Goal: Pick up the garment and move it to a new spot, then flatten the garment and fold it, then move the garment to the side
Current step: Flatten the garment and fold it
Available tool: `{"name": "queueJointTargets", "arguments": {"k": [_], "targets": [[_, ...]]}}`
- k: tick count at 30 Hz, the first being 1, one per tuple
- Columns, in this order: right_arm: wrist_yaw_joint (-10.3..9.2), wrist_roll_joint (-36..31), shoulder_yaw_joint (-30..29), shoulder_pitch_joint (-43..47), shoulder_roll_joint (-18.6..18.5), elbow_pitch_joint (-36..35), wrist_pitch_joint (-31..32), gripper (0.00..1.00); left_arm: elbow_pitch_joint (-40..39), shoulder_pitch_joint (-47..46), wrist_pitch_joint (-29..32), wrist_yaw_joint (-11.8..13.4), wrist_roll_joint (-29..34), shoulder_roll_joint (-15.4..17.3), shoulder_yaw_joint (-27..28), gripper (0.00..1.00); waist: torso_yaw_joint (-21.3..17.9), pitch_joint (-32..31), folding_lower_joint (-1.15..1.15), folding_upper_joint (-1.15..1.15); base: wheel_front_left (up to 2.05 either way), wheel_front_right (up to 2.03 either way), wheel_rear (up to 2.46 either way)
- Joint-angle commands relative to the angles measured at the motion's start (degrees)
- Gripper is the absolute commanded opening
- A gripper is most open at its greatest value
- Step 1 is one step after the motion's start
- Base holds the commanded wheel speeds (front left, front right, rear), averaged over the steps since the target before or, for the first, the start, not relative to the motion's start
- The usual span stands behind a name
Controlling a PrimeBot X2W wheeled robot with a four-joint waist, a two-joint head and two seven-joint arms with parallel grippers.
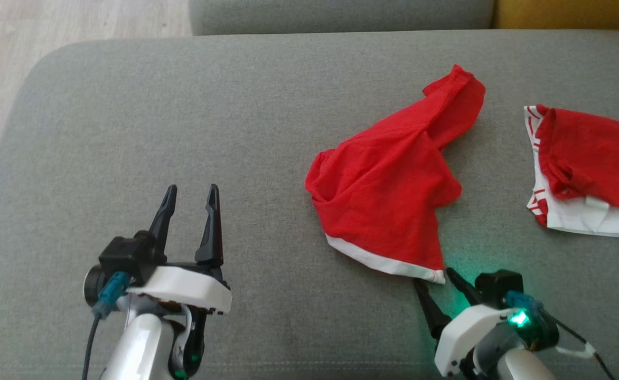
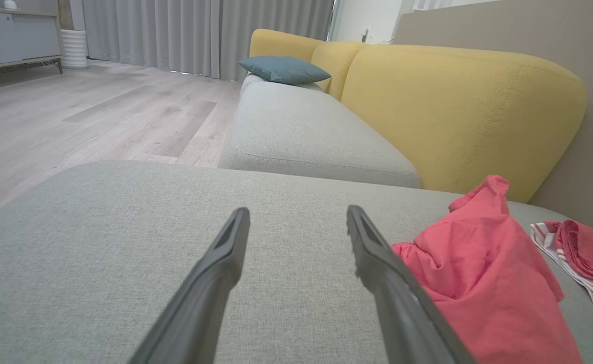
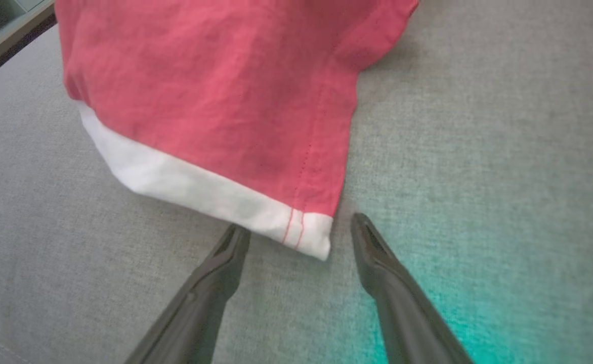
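Note:
The garment (image 1: pixel 388 195) is red with a white hem and lies crumpled on the grey cushion (image 1: pixel 183 105), right of centre. My right gripper (image 1: pixel 433 276) is open just below the hem's near corner. In the right wrist view the white hem corner (image 3: pixel 316 242) sits between the two fingertips of that gripper (image 3: pixel 297 223), low over the cushion, with the jaws apart. My left gripper (image 1: pixel 192 187) stands open over bare cushion well to the left of the garment. The left wrist view has that gripper (image 2: pixel 297 211) empty, with the garment (image 2: pixel 483 273) at its right.
A second red and white piece of clothing (image 1: pixel 589 169) lies at the cushion's right edge. The cushion drops to wooden floor (image 1: pixel 50 31) at the far left. A yellow sofa back (image 2: pixel 458 106) and another grey seat (image 2: pixel 301 126) stand beyond.

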Motion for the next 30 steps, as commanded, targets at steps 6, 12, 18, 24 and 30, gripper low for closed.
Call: {"name": "queueJointTargets", "arguments": {"k": [6, 12, 18, 24, 30], "targets": [[0.11, -0.75, 1.26, -3.22, -0.18, 0.21, -1.23, 0.95, -1.41, -2.84, -0.45, -0.3, 0.18, 0.33, 1.5, 1.0, 0.54, 0.45, 0.0, 0.0, 0.0, 0.0, 0.0], [0.11, -1.81, 1.12, -4.42, -0.18, 0.53, -3.23, 0.0, -1.18, -3.02, -0.45, -0.22, 0.19, 0.33, 1.82, 1.0, 0.47, 0.42, 0.0, 0.0, 0.0, 0.0, 0.0], [0.11, -4.45, -4.72, -6.69, -0.18, -1.17, -5.79, 0.0, -1.19, -2.84, -0.45, -0.12, 0.11, 0.33, 2.15, 1.0, -0.11, -0.66, 0.0, 0.0, 0.0, 0.0, 0.0], [0.11, -10.02, -14.83, -9.66, -0.18, -6.43, -4.78, 0.0, -1.57, -2.68, -0.45, -0.15, -0.16, 0.33, 1.0, 1.0, -0.94, -1.19, 0.0, 0.0, 0.0, 0.0, 0.0], [0.11, -14.17, -23.03, -10.88, -0.18, -11.68, -1.79, 0.0, -1.43, -3.5, -0.45, -0.47, -0.58, 0.33, -1.55, 1.0, -1.98, -0.87, 0.0, 0.0, 0.0, 0.0, 0.0]]}}
